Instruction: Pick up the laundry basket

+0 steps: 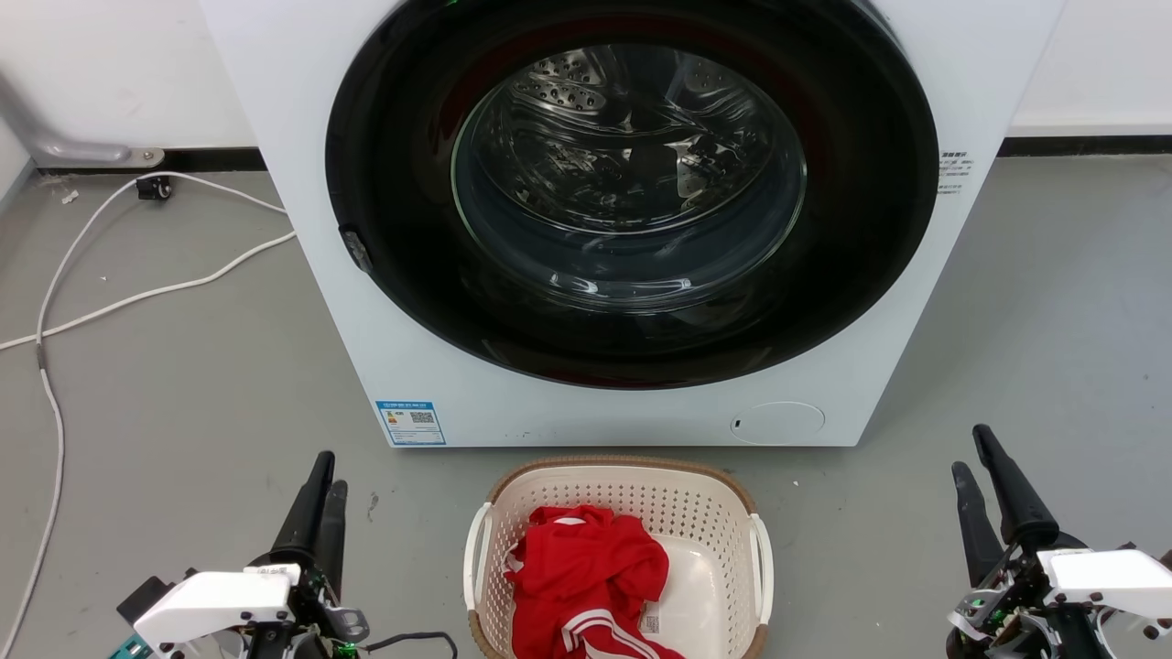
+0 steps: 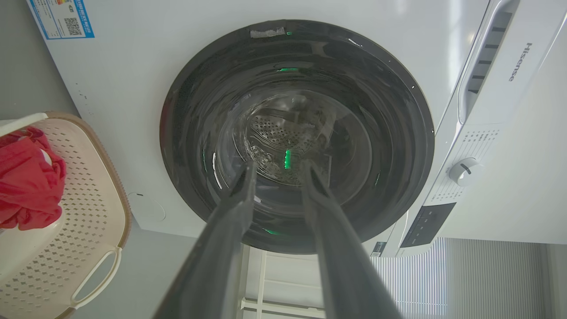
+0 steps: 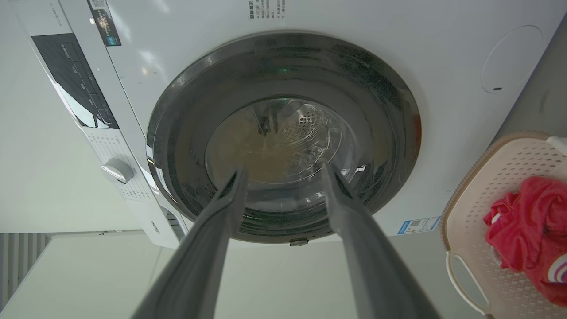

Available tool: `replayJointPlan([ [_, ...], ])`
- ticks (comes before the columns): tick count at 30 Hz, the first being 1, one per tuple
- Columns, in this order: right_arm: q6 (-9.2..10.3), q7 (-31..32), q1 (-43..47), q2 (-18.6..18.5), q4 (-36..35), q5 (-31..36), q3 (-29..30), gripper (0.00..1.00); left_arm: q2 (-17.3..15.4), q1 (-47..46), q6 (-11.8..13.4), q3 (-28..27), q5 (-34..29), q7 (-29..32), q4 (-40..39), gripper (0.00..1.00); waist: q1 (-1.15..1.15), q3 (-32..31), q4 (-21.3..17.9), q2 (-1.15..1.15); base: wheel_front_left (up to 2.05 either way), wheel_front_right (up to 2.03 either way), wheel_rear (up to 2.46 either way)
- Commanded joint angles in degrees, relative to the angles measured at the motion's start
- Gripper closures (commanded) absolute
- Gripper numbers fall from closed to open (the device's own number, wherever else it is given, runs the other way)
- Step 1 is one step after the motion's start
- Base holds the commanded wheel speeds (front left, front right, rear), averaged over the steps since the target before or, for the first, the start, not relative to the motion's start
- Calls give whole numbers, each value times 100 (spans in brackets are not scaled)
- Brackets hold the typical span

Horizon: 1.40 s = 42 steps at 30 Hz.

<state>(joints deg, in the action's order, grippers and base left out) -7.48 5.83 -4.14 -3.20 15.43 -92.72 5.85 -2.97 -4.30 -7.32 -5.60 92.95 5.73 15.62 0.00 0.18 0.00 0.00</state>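
Observation:
The laundry basket [image 1: 682, 513] stands on the floor just in front of the washing machine. It is cream and perforated, with a brown rim and white side handles, and a red garment [image 1: 586, 572] lies in it. My left gripper [image 1: 331, 471] is off to the basket's left, open and holding nothing. My right gripper [image 1: 972, 453] is further away on the basket's right, also open and holding nothing. In the left wrist view the left gripper [image 2: 278, 165] points at the machine door, with the basket [image 2: 84, 208] at the left edge. In the right wrist view the right gripper [image 3: 284, 170] also points at the door, with the basket [image 3: 483, 181] at the right edge.
A white front-loading washing machine [image 1: 302, 238] with its round dark glass door [image 1: 632, 192] shut stands close behind the basket. White cables [image 1: 55, 302] trail across the grey floor at the left. Bare floor lies on either side of the basket.

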Motion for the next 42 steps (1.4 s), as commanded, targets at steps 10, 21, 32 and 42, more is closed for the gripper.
replayJointPlan([
  [10,-1,-329,-44,-11,-277,304,-190,0,-23,-133,-5,183,-346,-335,-223,0,0,6,10,0,0,0,0],
  [21,-1,-602,11,-2,-557,1709,-106,0,-19,-123,-6,199,-1611,-606,-615,0,0,8,20,0,0,0,0],
  [32,-1,-846,126,3,-821,3729,-100,0,-16,-96,331,619,-3388,-844,-840,0,0,-7,39,0,0,0,0],
  [42,-1,-1040,252,7,-873,4883,-133,0,-13,-57,535,826,-4518,-1039,-852,0,0,-30,53,0,0,0,0],
])
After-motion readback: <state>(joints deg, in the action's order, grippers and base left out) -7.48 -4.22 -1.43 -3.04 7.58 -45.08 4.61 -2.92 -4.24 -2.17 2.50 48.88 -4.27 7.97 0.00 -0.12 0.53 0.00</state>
